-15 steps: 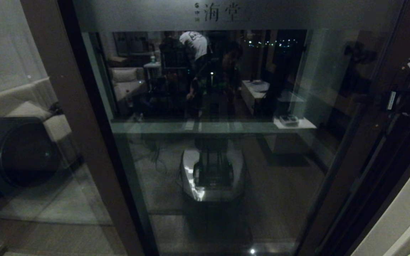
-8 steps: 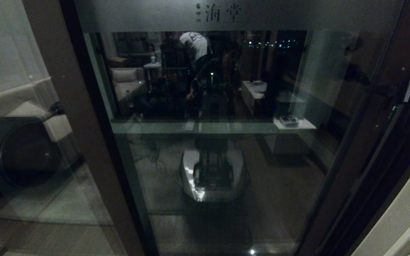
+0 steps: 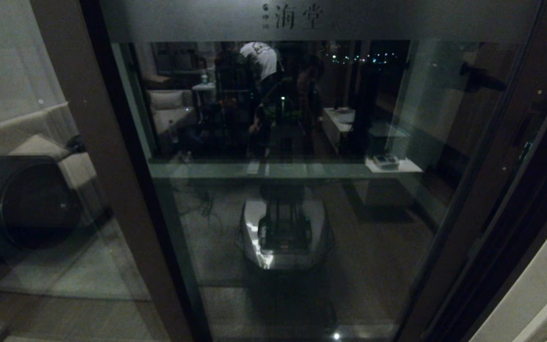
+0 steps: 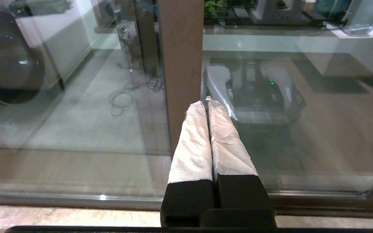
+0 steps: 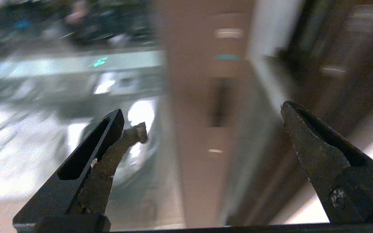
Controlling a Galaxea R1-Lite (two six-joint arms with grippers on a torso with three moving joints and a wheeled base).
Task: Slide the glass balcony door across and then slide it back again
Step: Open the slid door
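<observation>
The glass balcony door (image 3: 397,21) fills the head view, with a frosted top band bearing Chinese characters and dark brown stiles. My right gripper (image 5: 214,118) is open and faces the door's right stile (image 5: 202,155). The narrow pull slot (image 5: 220,100) lies straight ahead between the fingers, which touch nothing. My left gripper (image 4: 207,104) is shut on nothing, its white-wrapped fingers (image 4: 193,142) pressed together. Their tips lie low against a brown upright frame member (image 4: 180,64). Neither gripper shows clearly in the head view.
A dark round-fronted machine (image 3: 26,204) stands behind the left glass pane. The glass reflects my own base (image 3: 283,228) and a room with people. A pale wall (image 3: 539,285) borders the door on the right. The floor track (image 4: 76,200) runs under the panes.
The right arm, seen at the head view's right edge a second ago, has drawn back almost out of that view. The door has barely shifted.
</observation>
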